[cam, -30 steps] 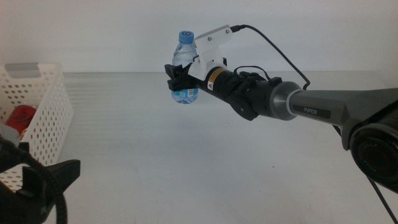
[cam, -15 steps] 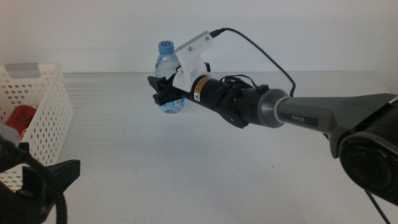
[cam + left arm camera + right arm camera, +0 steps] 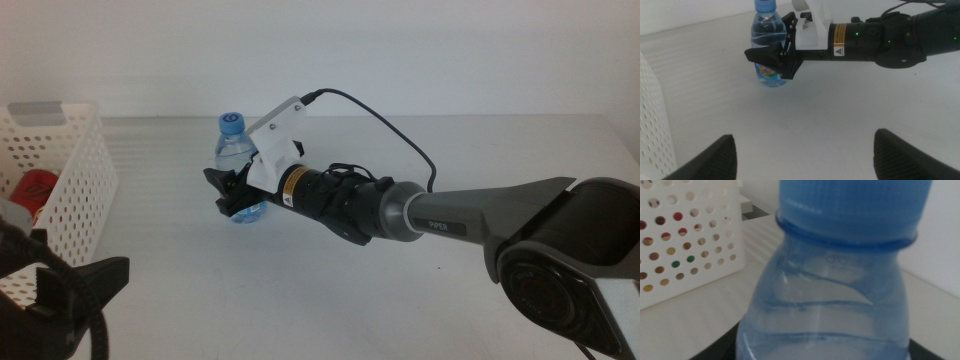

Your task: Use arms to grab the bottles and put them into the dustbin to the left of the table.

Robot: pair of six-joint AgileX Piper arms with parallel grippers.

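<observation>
Middle cam sits high, looking forward and down over the table [image 3: 300,290]. Left wrist cam hangs back around 7 o'clock, catching the same water bottle [image 3: 769,50]. Right wrist cam is jammed right against it, basket [image 3: 685,235] behind.

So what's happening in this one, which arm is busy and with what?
The right gripper is shut on the small clear water bottle with a blue cap, setting it down upright on the white table, well short of the white perforated plastic basket at the table's left. Something red already lies in the basket. The left gripper waits open, near the bottom-left corner.
</observation>
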